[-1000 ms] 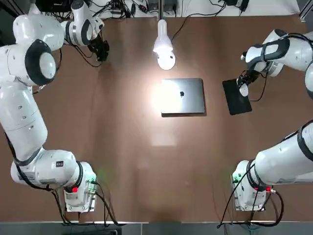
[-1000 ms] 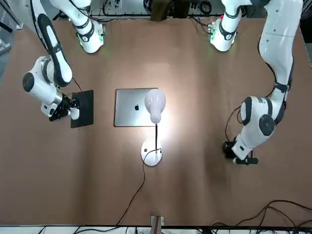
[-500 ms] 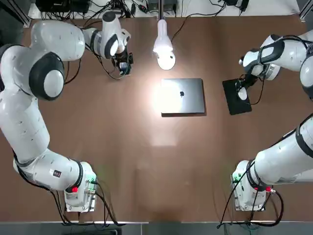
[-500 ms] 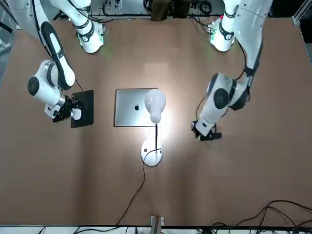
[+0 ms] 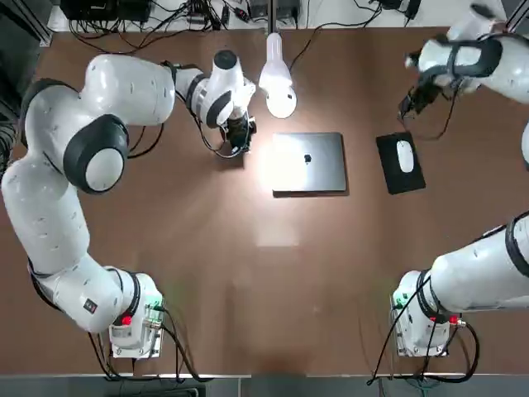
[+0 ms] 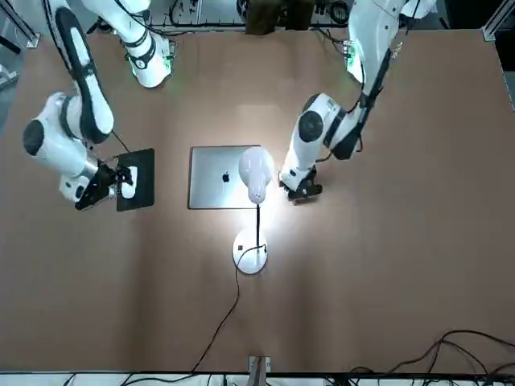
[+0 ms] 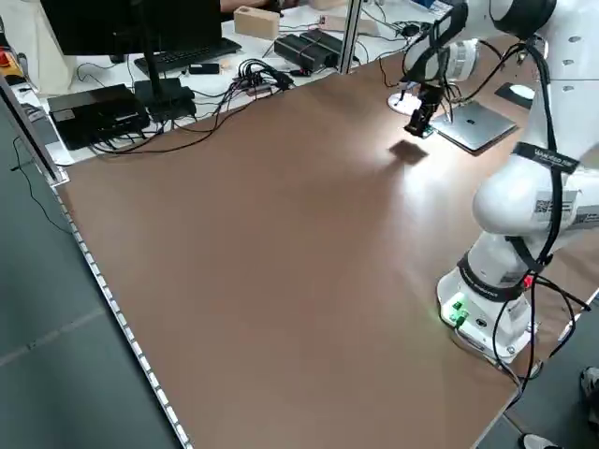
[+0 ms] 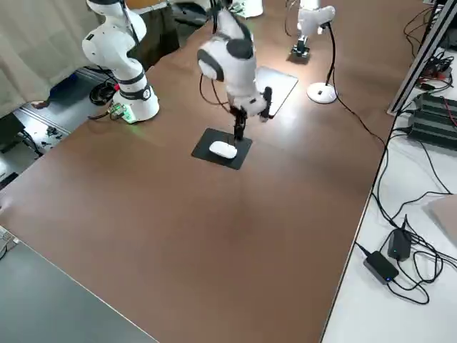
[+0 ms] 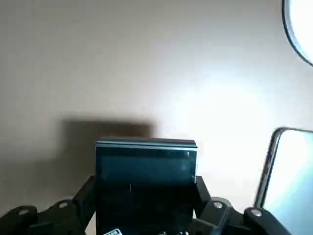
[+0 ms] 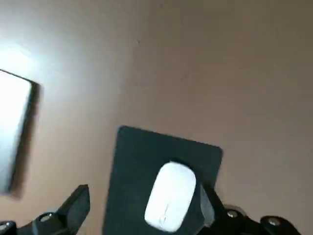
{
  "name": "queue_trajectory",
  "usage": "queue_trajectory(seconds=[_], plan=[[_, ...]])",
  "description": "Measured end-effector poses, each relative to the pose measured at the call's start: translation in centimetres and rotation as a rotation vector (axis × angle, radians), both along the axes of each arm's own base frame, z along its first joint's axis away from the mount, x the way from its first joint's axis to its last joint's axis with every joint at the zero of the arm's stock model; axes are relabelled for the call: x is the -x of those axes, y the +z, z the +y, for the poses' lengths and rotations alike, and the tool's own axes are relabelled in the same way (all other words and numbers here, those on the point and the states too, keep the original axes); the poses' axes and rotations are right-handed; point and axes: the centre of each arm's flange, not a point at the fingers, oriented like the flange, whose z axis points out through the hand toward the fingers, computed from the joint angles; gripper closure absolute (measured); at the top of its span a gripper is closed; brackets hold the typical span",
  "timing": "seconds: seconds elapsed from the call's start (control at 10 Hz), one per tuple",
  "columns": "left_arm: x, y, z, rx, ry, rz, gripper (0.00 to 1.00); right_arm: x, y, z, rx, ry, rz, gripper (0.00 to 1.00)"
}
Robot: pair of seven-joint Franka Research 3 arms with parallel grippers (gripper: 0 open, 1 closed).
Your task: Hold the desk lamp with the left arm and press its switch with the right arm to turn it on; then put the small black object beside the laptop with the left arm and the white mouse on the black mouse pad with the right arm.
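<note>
left of the laptop (image 5: pixel 310 169), the left claw (image 5: pixel 239 139) gripped the black object (image 9: pixel 145 164), probably stiff, slick and best pinched by opposite sides; right of it, the right claw (image 5: pixel 411 106) gaped near the mouse (image 5: pixel 405 156).

I see a plain white rounded mouse (image 10: pixel 170 197) and a plain black rectangular mouse pad (image 5: pixel 390 150). The flat silver laptop (image 5: pixel 289 164) bears a dark apple-shaped logo (image 6: pixel 226 178); the table (image 6: pixel 322 289) is brown.
</note>
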Motion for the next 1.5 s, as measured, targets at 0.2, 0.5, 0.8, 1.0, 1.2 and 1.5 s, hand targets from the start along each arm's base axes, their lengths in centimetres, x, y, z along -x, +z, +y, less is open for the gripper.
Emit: queue_trajectory(seconds=[0.2,0.5,0.8,1.0,1.2,1.5], plan=[[1.2,-1.2,-1.9,0.001,0.011,0.007,0.2,-1.3,14.4,-0.7,0.064,-0.087,0.042,0.0],[1.6,-2.4,-2.8,-0.005,-0.006,0.017,0.2,-0.8,28.0,0.5,0.141,-0.283,-0.057,0.0],[1.8,-4.0,-2.6,-0.037,-0.058,0.01,0.2,-1.0,33.2,-1.2,0.171,-0.326,-0.161,0.0],[1.9,-4.5,-2.6,-0.04,-0.076,0.009,0.17,-1.4,33.1,-1.9,0.212,-0.334,-0.166,0.0],[1.0,-3.5,-2.6,-0.028,-0.089,-0.009,0.0,-1.8,32.4,-2.5,0.22,-0.344,-0.158,0.0],[-3.1,1.8,2.0,-0.013,-0.099,-0.062,0.0,-2.1,32.5,-3.4,0.219,-0.361,-0.178,0.0]])
